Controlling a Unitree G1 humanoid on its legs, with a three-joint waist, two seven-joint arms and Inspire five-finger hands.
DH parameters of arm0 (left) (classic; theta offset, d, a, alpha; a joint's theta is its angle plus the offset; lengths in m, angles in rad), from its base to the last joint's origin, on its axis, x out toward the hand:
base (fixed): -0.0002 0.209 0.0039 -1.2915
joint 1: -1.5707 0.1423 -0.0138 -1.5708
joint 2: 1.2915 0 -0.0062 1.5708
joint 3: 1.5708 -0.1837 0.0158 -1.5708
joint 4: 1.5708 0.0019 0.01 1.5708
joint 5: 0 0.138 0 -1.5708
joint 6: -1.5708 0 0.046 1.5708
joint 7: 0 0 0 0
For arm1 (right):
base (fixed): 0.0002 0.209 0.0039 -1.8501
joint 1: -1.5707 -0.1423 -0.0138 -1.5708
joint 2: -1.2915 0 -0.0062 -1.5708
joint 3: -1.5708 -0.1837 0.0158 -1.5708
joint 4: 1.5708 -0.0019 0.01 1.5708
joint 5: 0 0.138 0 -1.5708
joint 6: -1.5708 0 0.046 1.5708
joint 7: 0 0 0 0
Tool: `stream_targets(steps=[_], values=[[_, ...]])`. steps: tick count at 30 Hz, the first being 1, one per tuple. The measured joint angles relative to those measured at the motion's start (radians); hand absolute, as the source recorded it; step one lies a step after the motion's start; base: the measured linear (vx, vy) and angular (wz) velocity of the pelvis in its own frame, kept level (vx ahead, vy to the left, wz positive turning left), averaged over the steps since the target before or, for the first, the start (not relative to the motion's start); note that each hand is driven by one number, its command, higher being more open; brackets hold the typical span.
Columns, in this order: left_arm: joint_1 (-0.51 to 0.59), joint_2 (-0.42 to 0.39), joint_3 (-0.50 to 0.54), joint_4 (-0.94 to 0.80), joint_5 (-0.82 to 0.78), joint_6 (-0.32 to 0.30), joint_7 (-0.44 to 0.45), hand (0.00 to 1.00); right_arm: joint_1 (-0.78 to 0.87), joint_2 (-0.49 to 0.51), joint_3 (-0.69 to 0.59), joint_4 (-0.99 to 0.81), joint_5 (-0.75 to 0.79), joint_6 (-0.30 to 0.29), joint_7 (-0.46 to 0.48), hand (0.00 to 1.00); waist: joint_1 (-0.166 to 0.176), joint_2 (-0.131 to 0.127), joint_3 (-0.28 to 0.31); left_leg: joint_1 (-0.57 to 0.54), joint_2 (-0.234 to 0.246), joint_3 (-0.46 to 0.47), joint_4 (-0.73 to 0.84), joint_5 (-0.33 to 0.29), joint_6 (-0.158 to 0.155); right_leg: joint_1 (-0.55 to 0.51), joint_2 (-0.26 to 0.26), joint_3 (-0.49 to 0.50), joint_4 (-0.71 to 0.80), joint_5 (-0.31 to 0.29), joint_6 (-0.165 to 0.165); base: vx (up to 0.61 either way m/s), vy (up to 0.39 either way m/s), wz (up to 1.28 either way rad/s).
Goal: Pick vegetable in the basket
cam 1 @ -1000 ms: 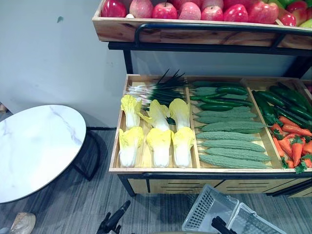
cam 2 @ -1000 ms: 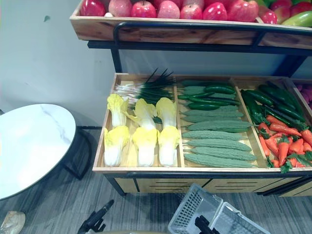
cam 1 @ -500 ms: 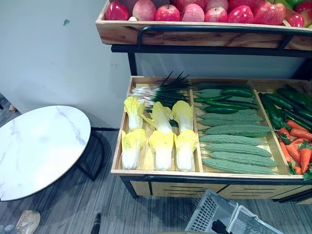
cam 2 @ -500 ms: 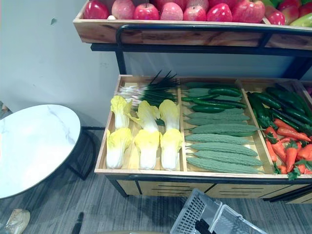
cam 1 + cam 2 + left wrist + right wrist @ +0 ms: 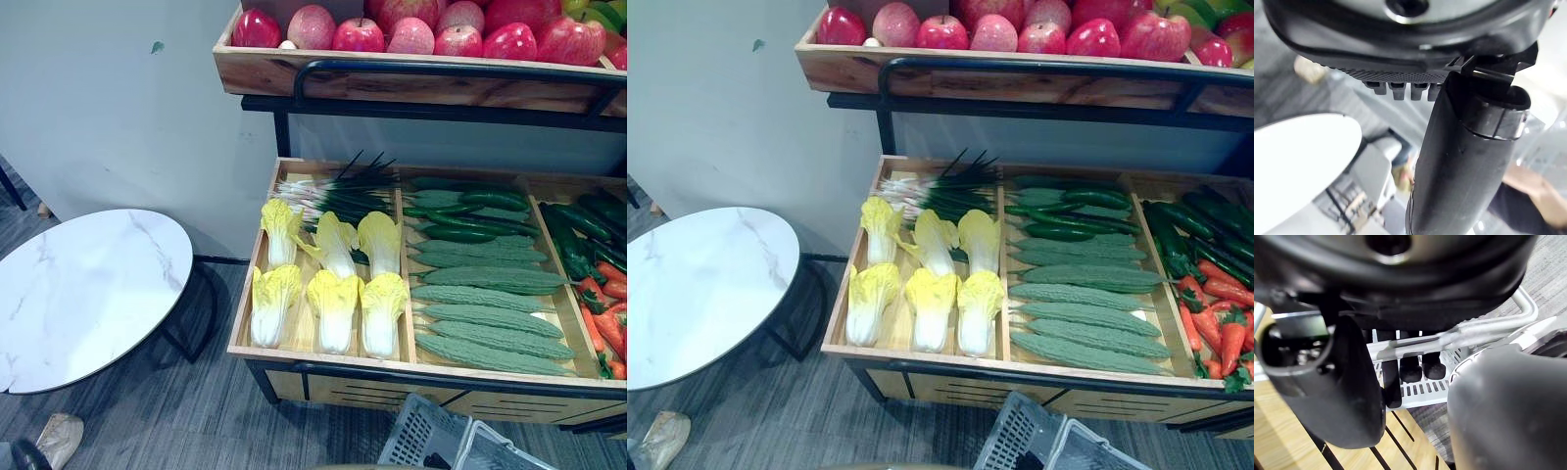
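- In the eye views you see the stand point(image 5: 323, 357) with cabbages point(image 5: 335, 308), bitter gourds point(image 5: 485, 318) and carrots point(image 5: 1231, 345) lying in its wooden compartments. Apples point(image 5: 409, 37) are on the shelf above, and a round table point(image 5: 83, 294) is to the left.
- The basket point(image 5: 416, 431) is at the lower edge of these views, on the near side of the stand. The vegetables all lie in the stand, apart from it.
- The right wrist view adds the grip for you: the right hand point(image 5: 1415, 293) has its fingers point(image 5: 1410, 367) hooked round the basket's handle point(image 5: 1474, 333), with the white mesh just behind them.
- The left wrist view shows you the left hand point(image 5: 1400, 44) with the round table beyond it and a person's hand point(image 5: 1535, 191), blurred. I cannot tell whether this hand is open or closed.
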Motion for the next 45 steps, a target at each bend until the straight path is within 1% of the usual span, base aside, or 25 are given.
stream_targets(steps=[1, 2, 4, 5, 6, 7, 8, 9, 11, 13, 14, 19, 21, 23, 25, 29, 30, 32, 34, 35, 37, 38, 41, 43, 45], values=[[0.001, 0.0, -0.014, -0.063, 0.037, 0.009, 0.019, 1.0, 0.004, 0.0, 0.001, 0.0, 0.0, 0.0, 0.0, 0.0, 0.003, 0.001, -0.006, -0.001, 0.001, 0.009, 0.0, 0.0, 0.0, -0.002, 0.001, 0.002, 0.0, 0.0, 0.0, 0.05, -0.002, -0.11], [0.002, 0.014, -0.052, -0.242, 0.158, 0.06, 0.058, 1.0, 0.013, -0.004, 0.011, -0.007, 0.0, -0.001, 0.001, 0.0, 0.011, 0.005, -0.019, -0.001, 0.003, 0.026, 0.005, 0.003, -0.004, -0.007, 0.003, 0.013, 0.0, 0.002, -0.003, 0.04, -0.004, -0.15], [0.003, 0.041, -0.087, -0.343, 0.228, 0.11, 0.077, 1.0, 0.02, -0.01, 0.025, -0.01, 0.0, -0.001, 0.001, 0.0, 0.011, 0.011, -0.025, 0.002, 0.005, 0.039, 0.005, 0.005, -0.007, -0.007, 0.004, 0.019, 0.0, 0.003, -0.003, 0.01, -0.011, -0.17], [-0.001, 0.09, -0.152, -0.475, 0.317, 0.197, 0.087, 1.0, 0.028, -0.025, 0.05, -0.013, 0.001, -0.001, 0.005, 0.0, 0.008, 0.021, -0.042, 0.002, 0.011, 0.046, 0.005, 0.006, -0.009, -0.014, 0.011, 0.028, 0.001, 0.013, -0.004, -0.01, -0.016, -0.15], [-0.002, 0.096, -0.162, -0.493, 0.328, 0.21, 0.087, 1.0, 0.029, -0.026, 0.05, -0.013, 0.001, -0.002, 0.006, 0.0, 0.007, 0.024, -0.044, 0.002, 0.012, 0.047, 0.005, 0.006, -0.01, -0.016, 0.012, 0.029, 0.001, 0.015, -0.004, -0.02, -0.019, -0.2], [-0.007, 0.115, -0.204, -0.568, 0.37, 0.263, 0.085, 1.0, 0.029, -0.032, 0.051, -0.014, 0.001, -0.004, 0.006, 0.0, 0.005, 0.037, -0.052, 0.002, 0.018, 0.058, 0.006, 0.007, -0.01, -0.028, 0.017, 0.04, 0.003, 0.025, -0.005, -0.01, -0.007, -0.18], [-0.01, 0.121, -0.222, -0.604, 0.388, 0.289, 0.083, 1.0, 0.028, -0.037, 0.058, -0.015, 0.001, -0.005, 0.006, 0.0, 0.004, 0.043, -0.054, 0.002, 0.02, 0.067, 0.006, 0.007, -0.01, -0.031, 0.019, 0.045, 0.003, 0.028, -0.007, -0.05, -0.017, -0.28], [-0.025, 0.127, -0.258, -0.662, 0.427, 0.346, 0.068, 1.0, 0.028, -0.048, 0.079, -0.016, 0.001, -0.005, 0.006, 0.0, -0.003, 0.05, -0.057, 0.002, 0.021, 0.075, 0.006, 0.007, -0.01, -0.031, 0.021, 0.053, 0.003, 0.029, -0.007, -0.05, -0.017, -0.2], [-0.032, 0.128, -0.283, -0.708, 0.456, 0.412, 0.048, 1.0, 0.029, -0.048, 0.079, -0.027, 0.001, -0.004, 0.006, 0.0, -0.014, 0.053, -0.056, 0.005, 0.023, 0.076, 0.006, 0.007, -0.01, -0.032, 0.023, 0.057, 0.006, 0.029, -0.007, -0.05, -0.025, -0.12], [-0.026, 0.129, -0.305, -0.769, 0.464, 0.5, 0.018, 1.0, 0.031, -0.044, 0.078, -0.036, 0.001, -0.003, 0.007, 0.0, -0.014, 0.052, -0.055, 0.004, 0.029, 0.087, 0.006, 0.006, -0.01, -0.043, 0.028, 0.07, 0.012, 0.029, -0.007, -0.07, -0.03, -0.15], [-0.024, 0.129, -0.305, -0.779, 0.463, 0.517, 0.012, 1.0, 0.031, -0.043, 0.078, -0.036, 0.001, -0.003, 0.007, 0.0, -0.014, 0.052, -0.054, 0.003, 0.03, 0.089, 0.006, 0.004, -0.01, -0.045, 0.029, 0.073, 0.012, 0.029, -0.007, -0.06, -0.021, -0.11], [0.011, 0.133, -0.306, -0.855, 0.449, 0.649, -0.017, 1.0, 0.031, -0.037, 0.076, -0.043, 0.001, -0.004, 0.007, 0.0, -0.013, 0.05, -0.047, 0.006, 0.031, 0.097, 0.005, -0.011, -0.002, -0.046, 0.032, 0.084, 0.011, 0.029, -0.007, -0.05, -0.007, -0.05], [0.011, 0.134, -0.313, -0.867, 0.449, 0.682, -0.028, 1.0, 0.031, -0.037, 0.076, -0.043, 0.001, -0.003, 0.007, 0.0, -0.011, 0.05, -0.047, 0.005, 0.031, 0.097, 0.005, -0.011, -0.002, -0.046, 0.032, 0.085, 0.01, 0.029, -0.007, 0.0, 0.0, 0.0], [0.011, 0.135, -0.35, -0.877, 0.449, 0.722, -0.034, 1.0, 0.032, -0.039, 0.076, -0.043, 0.001, -0.003, 0.008, 0.0, -0.01, 0.051, -0.047, 0.005, 0.03, 0.101, 0.005, -0.008, -0.007, -0.046, 0.032, 0.091, 0.006, 0.029, -0.007, 0.0, -0.007, -0.04], [0.011, 0.135, -0.367, -0.876, 0.449, 0.745, -0.033, 1.0, 0.032, -0.04, 0.076, -0.043, 0.001, -0.003, 0.008, 0.0, -0.01, 0.052, -0.046, 0.005, 0.03, 0.104, 0.005, -0.007, -0.008, -0.047, 0.033, 0.093, 0.005, 0.029, -0.007, 0.01, -0.007, -0.06], [0.007, 0.135, -0.442, -0.852, 0.449, 0.85, -0.02, 1.0, 0.029, -0.044, 0.077, -0.042, 0.001, -0.003, 0.01, 0.0, -0.011, 0.054, -0.045, 0.01, 0.031, 0.122, 0.006, -0.005, -0.01, -0.049, 0.035, 0.105, 0.004, 0.031, -0.009, 0.02, -0.018, -0.08], [0.005, 0.135, -0.45, -0.843, 0.45, 0.861, -0.014, 1.0, 0.029, -0.044, 0.077, -0.042, 0.001, -0.003, 0.01, 0.0, -0.011, 0.055, -0.045, 0.011, 0.031, 0.123, 0.006, -0.005, -0.01, -0.048, 0.035, 0.106, 0.004, 0.031, -0.009, 0.01, -0.023, -0.06], [0.001, 0.135, -0.465, -0.82, 0.45, 0.893, 0.011, 1.0, 0.028, -0.045, 0.079, -0.042, 0.001, -0.002, 0.01, 0.0, -0.014, 0.055, -0.045, 0.012, 0.032, 0.124, 0.006, -0.005, -0.01, -0.049, 0.036, 0.107, 0.004, 0.031, -0.009, 0.0, 0.0, 0.0], [-0.01, 0.135, -0.487, -0.782, 0.451, 0.956, 0.082, 1.0, 0.028, -0.046, 0.081, -0.042, 0.001, -0.002, 0.011, 0.0, -0.015, 0.055, -0.045, 0.014, 0.032, 0.125, 0.006, -0.005, -0.01, -0.049, 0.036, 0.108, 0.006, 0.031, -0.01, 0.0, 0.0, 0.0], [-0.013, 0.135, -0.49, -0.77, 0.452, 0.969, 0.097, 1.0, 0.028, -0.047, 0.083, -0.042, 0.001, -0.001, 0.011, 0.0, -0.015, 0.055, -0.045, 0.017, 0.032, 0.126, 0.006, -0.005, -0.01, -0.049, 0.036, 0.108, 0.006, 0.031, -0.01, 0.0, 0.0, 0.0], [-0.017, 0.135, -0.497, -0.751, 0.456, 1.028, 0.174, 1.0, 0.028, -0.048, 0.09, -0.042, 0.001, -0.001, 0.014, 0.0, -0.016, 0.052, -0.047, 0.019, 0.033, 0.127, 0.006, -0.005, -0.01, -0.05, 0.036, 0.109, 0.008, 0.032, -0.01, 0.0, 0.0, 0.0], [-0.017, 0.135, -0.497, -0.748, 0.456, 1.04, 0.192, 1.0, 0.029, -0.048, 0.092, -0.042, 0.001, -0.001, 0.015, 0.0, -0.016, 0.052, -0.047, 0.019, 0.033, 0.127, 0.006, -0.005, -0.01, -0.05, 0.036, 0.11, 0.008, 0.032, -0.01, 0.0, 0.0, 0.0], [-0.021, 0.142, -0.492, -0.719, 0.428, 1.1, 0.264, 1.0, 0.029, -0.056, 0.12, -0.042, 0.002, 0.0, 0.018, 0.0, -0.016, 0.048, -0.049, 0.017, 0.033, 0.133, 0.006, -0.005, -0.01, -0.059, 0.036, 0.118, 0.015, 0.032, -0.011, -0.03, -0.018, -0.04], [-0.021, 0.149, -0.492, -0.695, 0.426, 1.123, 0.292, 1.0, 0.029, -0.056, 0.121, -0.042, 0.002, 0.001, 0.021, 0.0, -0.016, 0.047, -0.05, 0.016, 0.033, 0.136, 0.006, -0.005, -0.01, -0.06, 0.036, 0.121, 0.015, 0.034, -0.014, -0.05, -0.024, -0.06], [-0.023, 0.16, -0.487, -0.666, 0.441, 1.13, 0.313, 1.0, 0.03, -0.056, 0.126, -0.042, 0.002, 0.002, 0.022, 0.0, -0.016, 0.043, -0.052, 0.014, 0.032, 0.139, 0.006, -0.005, -0.01, -0.061, 0.035, 0.124, 0.015, 0.034, -0.014, -0.07, -0.028, -0.05]])
